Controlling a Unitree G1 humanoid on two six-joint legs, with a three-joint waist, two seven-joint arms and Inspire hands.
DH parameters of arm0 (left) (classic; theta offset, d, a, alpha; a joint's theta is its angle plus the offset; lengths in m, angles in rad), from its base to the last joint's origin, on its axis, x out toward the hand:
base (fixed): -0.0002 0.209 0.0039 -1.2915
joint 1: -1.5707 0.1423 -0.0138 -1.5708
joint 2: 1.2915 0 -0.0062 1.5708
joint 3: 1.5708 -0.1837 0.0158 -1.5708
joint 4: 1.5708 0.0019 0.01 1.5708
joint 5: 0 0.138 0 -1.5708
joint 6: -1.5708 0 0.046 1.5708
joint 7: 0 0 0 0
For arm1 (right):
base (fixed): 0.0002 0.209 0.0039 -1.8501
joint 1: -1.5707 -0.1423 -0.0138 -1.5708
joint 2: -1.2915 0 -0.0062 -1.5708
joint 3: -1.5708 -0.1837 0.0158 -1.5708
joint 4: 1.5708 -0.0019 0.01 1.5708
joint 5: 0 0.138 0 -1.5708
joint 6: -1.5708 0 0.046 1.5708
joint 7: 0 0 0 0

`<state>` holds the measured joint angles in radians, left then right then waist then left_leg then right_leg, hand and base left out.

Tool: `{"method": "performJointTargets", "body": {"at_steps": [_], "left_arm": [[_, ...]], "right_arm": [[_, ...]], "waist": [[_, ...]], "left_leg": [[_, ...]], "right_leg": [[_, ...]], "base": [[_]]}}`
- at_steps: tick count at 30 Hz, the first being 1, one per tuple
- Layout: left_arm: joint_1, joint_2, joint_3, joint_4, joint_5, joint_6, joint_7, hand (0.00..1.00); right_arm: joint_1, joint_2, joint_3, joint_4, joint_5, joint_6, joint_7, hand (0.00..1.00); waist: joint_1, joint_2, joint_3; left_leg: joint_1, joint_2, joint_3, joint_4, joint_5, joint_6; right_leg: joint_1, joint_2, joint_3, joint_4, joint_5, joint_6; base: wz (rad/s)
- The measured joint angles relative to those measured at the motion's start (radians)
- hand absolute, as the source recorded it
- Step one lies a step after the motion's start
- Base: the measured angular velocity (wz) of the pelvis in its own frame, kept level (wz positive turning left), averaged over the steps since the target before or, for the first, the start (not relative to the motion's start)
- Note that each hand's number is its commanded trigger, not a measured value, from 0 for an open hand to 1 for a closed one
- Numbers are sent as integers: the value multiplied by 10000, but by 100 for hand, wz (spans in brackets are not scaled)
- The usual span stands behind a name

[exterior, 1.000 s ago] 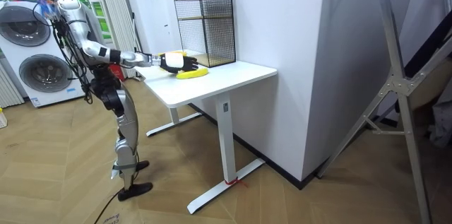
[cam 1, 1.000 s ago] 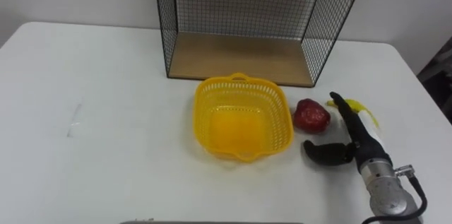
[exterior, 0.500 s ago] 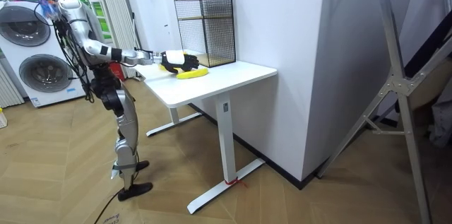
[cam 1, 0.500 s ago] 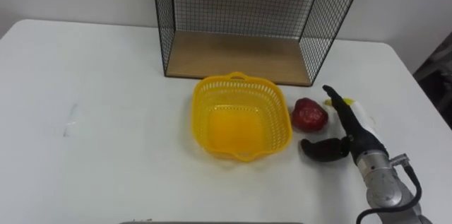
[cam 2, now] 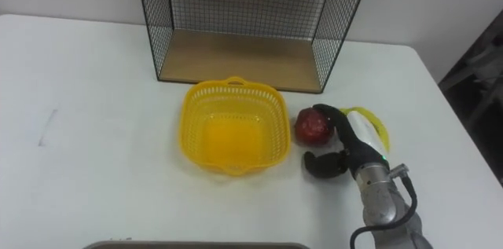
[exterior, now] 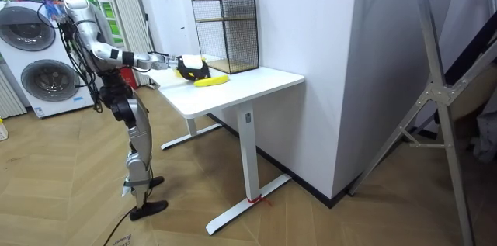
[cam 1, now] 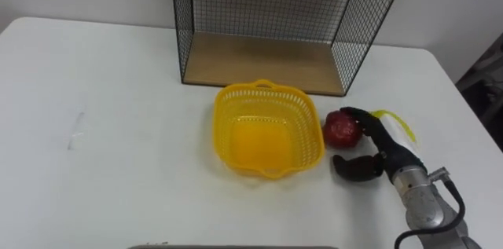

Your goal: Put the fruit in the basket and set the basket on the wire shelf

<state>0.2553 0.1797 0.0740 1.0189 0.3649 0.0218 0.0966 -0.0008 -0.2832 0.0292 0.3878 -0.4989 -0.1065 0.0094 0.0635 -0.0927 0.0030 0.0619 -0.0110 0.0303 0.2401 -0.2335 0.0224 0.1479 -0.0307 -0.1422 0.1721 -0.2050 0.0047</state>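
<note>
No legible text, labels or numbers anywhere

The right arm enters from the lower right of the left eye view, its metal wrist (cam 1: 419, 200) angled up and leftward. The right hand (cam 1: 387, 151) lies right of centre, its dark fingers (cam 1: 364, 119) bent in an arc that hooks over the far side of the red fruit (cam 1: 341, 129). The thumb (cam 1: 357, 167) juts leftward lower in the frame, apart from the fingers. At the left of the room view, the robot stands upright with this arm stretched out about level.
</note>
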Motion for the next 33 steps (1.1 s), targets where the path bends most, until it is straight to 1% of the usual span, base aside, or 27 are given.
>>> {"method": "performJointTargets", "body": {"at_steps": [2, 3, 4, 6, 8, 14, 20, 23, 27, 29, 32, 33], "left_arm": [[-1, 0, 1, 0, 0, 13, -8, 0], [-8, 0, -2, 0, 0, 13, -13, 0], [-21, 1, -2, -3, 0, 13, -15, 0], [-20, 1, 1, -82, 0, 13, -17, 0], [-13, 0, 2, -182, 1, 13, -18, 0], [-67, 0, -4, -242, 3, 14, -10, 0], [-131, 0, -17, -266, 2, 15, -8, 0], [-129, 2, -47, -185, -2, 17, 28, 0], [-37, -3, -159, -172, 4, 34, 91, 0], [60, -4, -140, -174, 9, 33, 92, 0], [172, -13, -119, -166, 235, 41, 111, 0], [249, -20, -121, -165, 233, 44, 131, 0]], "right_arm": [[-24, -5, 89, -30, -133, 3, 113, 100], [-113, -10, 139, -28, -333, 72, 110, 100], [-235, -30, 172, -10, -440, 231, 153, 100], [-322, -44, 178, -9, -521, 350, 257, 100], [-343, -72, 175, -10, -522, 372, 312, 100], [-367, -133, 266, -62, -527, 428, 404, 100], [-365, -144, 280, -46, -492, 429, 366, 100], [-359, -187, 277, 192, 138, 415, 290, 100], [-166, -161, 171, 283, 1468, 417, 105, 100], [-64, -112, 44, 308, 1854, 400, 30, 100], [124, 75, -244, 424, 2815, 383, -2, 100], [152, 132, -308, 457, 3062, 380, -3, 100]], "waist": [[1, 5, 0], [13, 14, 0], [41, 23, -2], [141, 31, -4], [219, 32, -4], [228, 53, -7], [225, 214, -7], [228, 293, -2], [198, 396, -15], [168, 426, -23], [101, 420, -23], [14, 415, -25]], "left_leg": [[-9, -2, -31, 10, 0, -1], [-16, -3, -43, 16, -1, -1], [-19, -2, -46, 17, -1, -1], [-42, -2, -60, 13, -1, -2], [-69, -4, -86, 14, -1, -2], [-67, -8, -102, 17, -1, -2], [-10, -9, -99, 22, -1, -2], [85, -6, -95, 5, -1, -2], [102, -7, -86, -11, -1, -2], [119, -10, -94, -18, -1, -2], [143, -24, -156, -21, 0, -2], [134, -30, -192, -22, 0, -2]], "right_leg": [[-21, 0, -31, -6, 0, 0], [-21, -1, -46, -6, 0, 0], [-26, 0, -51, -7, 0, 0], [-43, 4, -61, -11, 0, 0], [-54, 5, -86, -20, 0, 0], [-46, 3, -103, -25, 0, 0], [13, -1, -104, -21, 0, 0], [87, -2, -99, -32, 1, 0], [109, -8, -122, -35, 1, 1], [146, -13, -178, -34, 1, 1], [254, -12, -236, -48, 0, 2], [256, -13, -261, -46, 0, 3]], "base": [[4], [0], [0], [0], [4], [1], [0], [0], [1], [5], [9], [7]]}}
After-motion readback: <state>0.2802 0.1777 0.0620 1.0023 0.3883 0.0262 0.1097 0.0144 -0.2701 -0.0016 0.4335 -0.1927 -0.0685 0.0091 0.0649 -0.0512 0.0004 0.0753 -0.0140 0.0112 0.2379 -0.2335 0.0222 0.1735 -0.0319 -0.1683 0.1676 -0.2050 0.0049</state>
